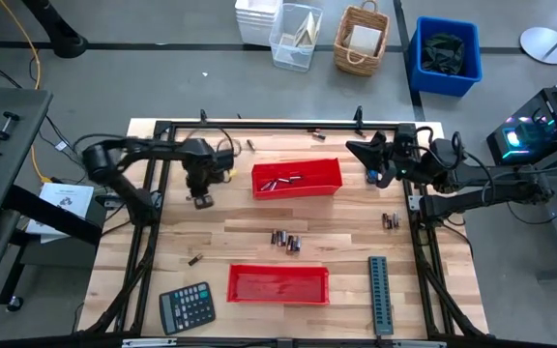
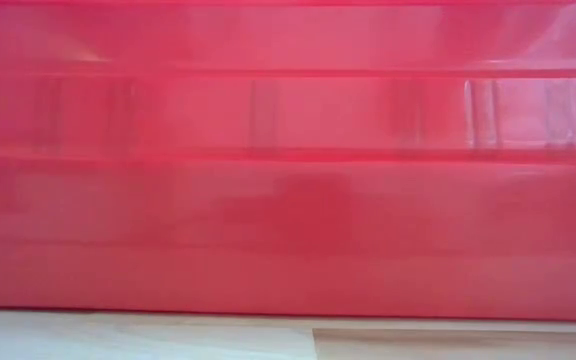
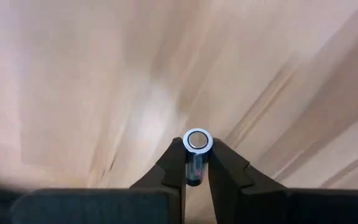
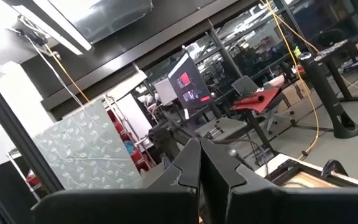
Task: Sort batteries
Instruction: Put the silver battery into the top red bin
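A battery (image 3: 197, 154) sits upright between my left gripper (image 3: 197, 169) fingers, which are clamped on its sides, its shiny end facing the wrist camera above the wooden surface (image 3: 73, 81). My left arm reaches in over the surface's left side, gripper pointing down, beside the far red tray (image 1: 296, 179). My right gripper (image 4: 201, 163) is pressed together, empty, raised at the right edge.

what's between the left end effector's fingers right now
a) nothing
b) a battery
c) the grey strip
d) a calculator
b: the left wrist view shows the left end effector with its fingers closed on a battery, its metallic end facing the camera.
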